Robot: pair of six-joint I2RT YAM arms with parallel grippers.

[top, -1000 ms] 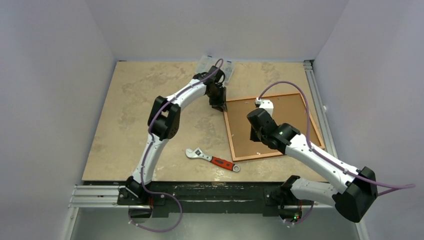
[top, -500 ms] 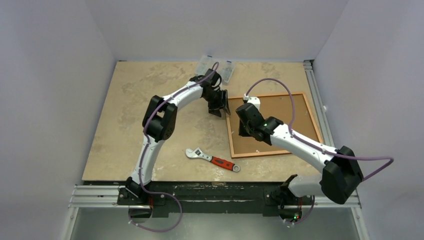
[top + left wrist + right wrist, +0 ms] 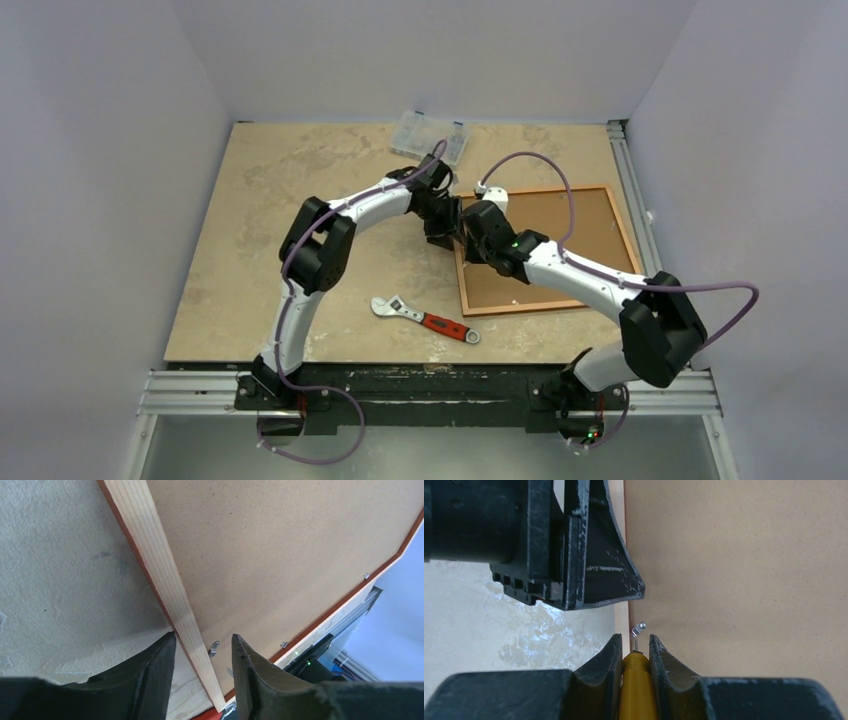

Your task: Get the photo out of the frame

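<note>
The red-orange frame (image 3: 521, 308) lies face down at the table's right, its brown backing board (image 3: 585, 225) uppermost. The photo is hidden under the board. My left gripper (image 3: 442, 230) is open and straddles the frame's left rail (image 3: 155, 555), one finger (image 3: 157, 675) outside it, the other over the board (image 3: 280, 545). My right gripper (image 3: 466, 240) is shut on a yellow-handled tool (image 3: 636, 690). The tool's metal tip is just short of a small metal tab (image 3: 639, 628) at the board's (image 3: 749, 580) edge, just below the left gripper (image 3: 574, 555). The tab also shows in the left wrist view (image 3: 213, 649).
A red-handled adjustable wrench (image 3: 425, 320) lies near the front, left of the frame. A clear plastic box (image 3: 430, 135) sits at the back edge. A metal rail (image 3: 635, 200) runs along the table's right side.
My right arm has swung left across the board to the frame's left rail, beside the left gripper. My left gripper has shifted a little nearer along that rail.
</note>
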